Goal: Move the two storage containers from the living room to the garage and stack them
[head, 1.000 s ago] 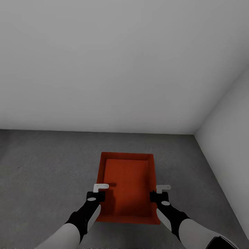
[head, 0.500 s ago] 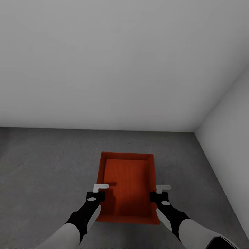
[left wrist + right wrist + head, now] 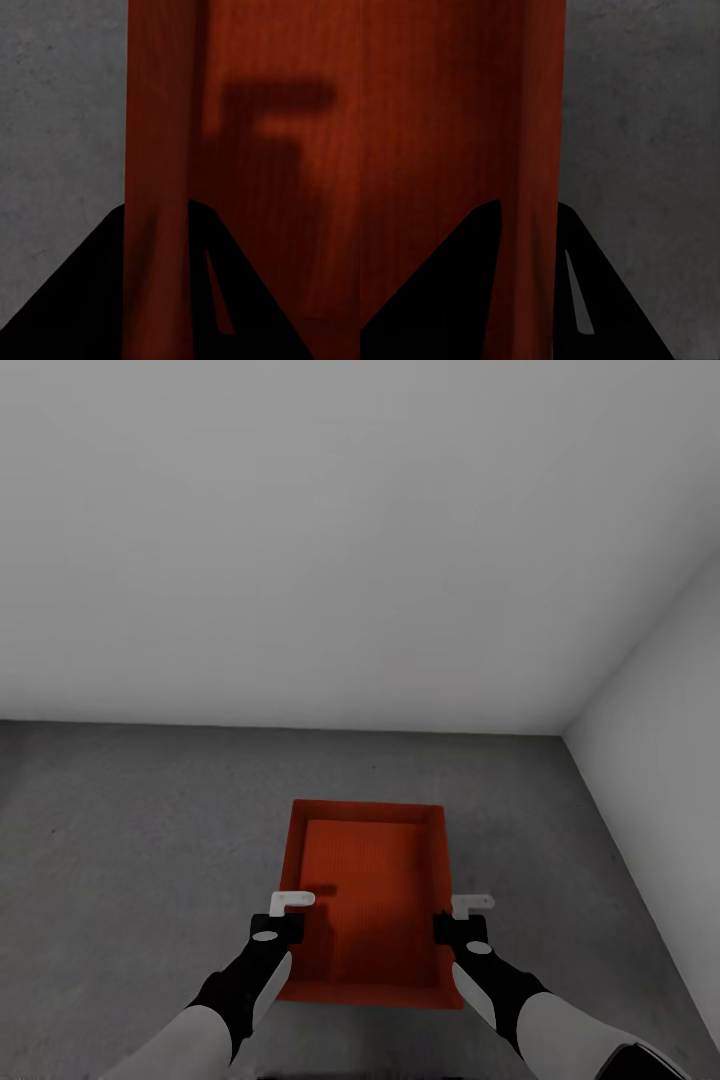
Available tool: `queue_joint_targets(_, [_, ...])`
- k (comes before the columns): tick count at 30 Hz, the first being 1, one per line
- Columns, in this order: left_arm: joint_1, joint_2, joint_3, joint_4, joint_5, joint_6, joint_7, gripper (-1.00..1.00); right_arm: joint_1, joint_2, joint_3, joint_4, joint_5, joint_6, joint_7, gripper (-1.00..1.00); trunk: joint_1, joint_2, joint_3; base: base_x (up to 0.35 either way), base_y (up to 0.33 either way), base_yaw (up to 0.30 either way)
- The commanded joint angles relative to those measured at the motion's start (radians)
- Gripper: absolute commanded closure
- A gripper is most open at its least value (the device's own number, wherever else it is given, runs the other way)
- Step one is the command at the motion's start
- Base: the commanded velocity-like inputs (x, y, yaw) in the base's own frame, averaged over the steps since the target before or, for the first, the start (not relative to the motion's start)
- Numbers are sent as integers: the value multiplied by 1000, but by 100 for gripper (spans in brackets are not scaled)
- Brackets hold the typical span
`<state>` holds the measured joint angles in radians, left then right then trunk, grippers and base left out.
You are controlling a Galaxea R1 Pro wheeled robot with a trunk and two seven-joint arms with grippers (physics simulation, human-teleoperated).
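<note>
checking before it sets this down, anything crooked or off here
Nothing stands out. The tray is held level and square, left hand on its left wall, right hand on its right wall, each straddling the wall in the wrist views. It looks empty and undamaged over the grey floor.

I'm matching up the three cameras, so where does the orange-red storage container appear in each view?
Head view: the storage container sits low at centre, held between the left hand and the right hand.
Left wrist view: its side wall runs as a vertical red band between the fingers, its inside beyond.
Right wrist view: its wall stands at centre, its inside on one side.
Shared landmark: the grey concrete floor, beside the wall in both wrist views.
</note>
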<state>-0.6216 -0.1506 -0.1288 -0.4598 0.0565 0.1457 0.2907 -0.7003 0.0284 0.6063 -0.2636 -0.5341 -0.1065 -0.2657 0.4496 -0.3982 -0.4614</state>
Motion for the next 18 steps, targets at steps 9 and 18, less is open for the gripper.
queue_joint_targets(9, [0, 2, -15, 1, 23, 58, 13, 100, -2, -1, -14, -2, 11, -7, -35, 100, 0, -2, -16, 0, 0, 0])
queue_joint_targets(18, [0, 2, -15, 1, 23, 58, 13, 100, -2, -1, -14, -2, 11, -6, -35, 100, 0, -2, -31, 0, 0, 0])
